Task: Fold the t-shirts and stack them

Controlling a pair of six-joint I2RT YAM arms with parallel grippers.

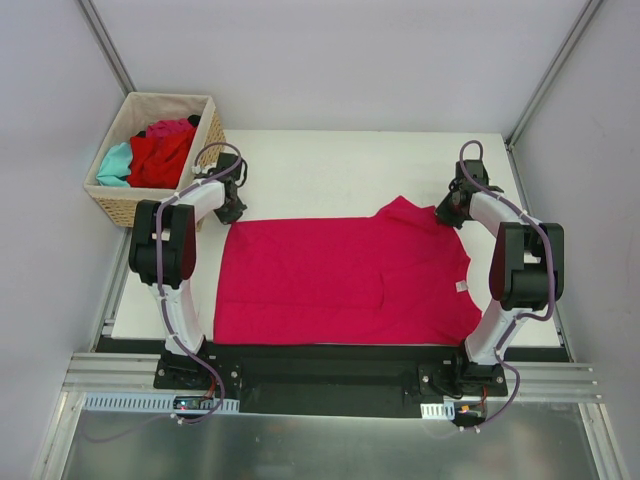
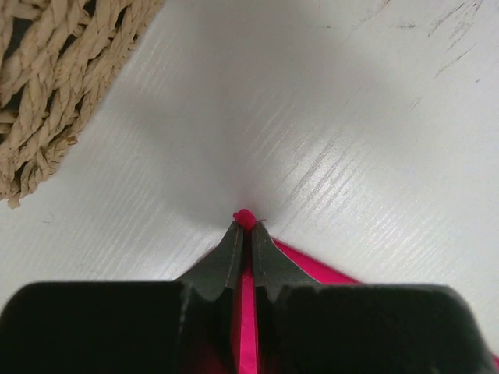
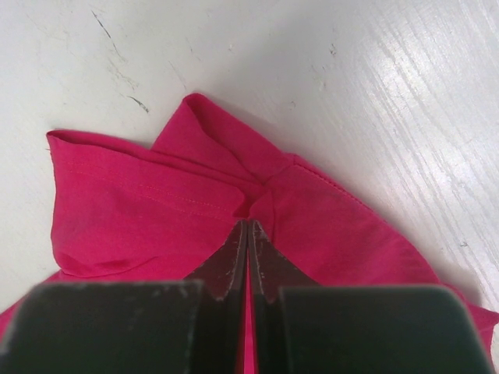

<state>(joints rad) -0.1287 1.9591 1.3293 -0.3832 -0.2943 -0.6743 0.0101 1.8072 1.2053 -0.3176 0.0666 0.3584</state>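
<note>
top view, shirt: magenta-pink short-sleeved cloth t-shirt point(image 1: 340, 275) lies partly folded across the middle of the white bench point(image 1: 330, 160), reaching the near edge, hem toward the left edge, collar toward the right
top view, left gripper point(image 1: 232, 212): down on the shirt's far left corner
top view, right gripper point(image 1: 447, 212): down on the far right corner, by the sleeve
top view, basket: tan woven wicker basket point(image 1: 115, 205) at the far left corner holds a red shirt point(image 1: 160, 155) and a teal one point(image 1: 115, 165), likely waiting their turn
left wrist view: dark fingers point(image 2: 226, 261) pressed together, pinching a small tip of pink cloth; basket weave just beside
right wrist view: fingers point(image 3: 226, 265) closed on bunched, creased sleeve fabric
why: likely both far corners are pinched so the far edge lifts evenly for a fold toward the near edge
progress: near side folded in, far side not yet, nothing stacked
risk: left pinch is thin, cloth could slip out
</note>
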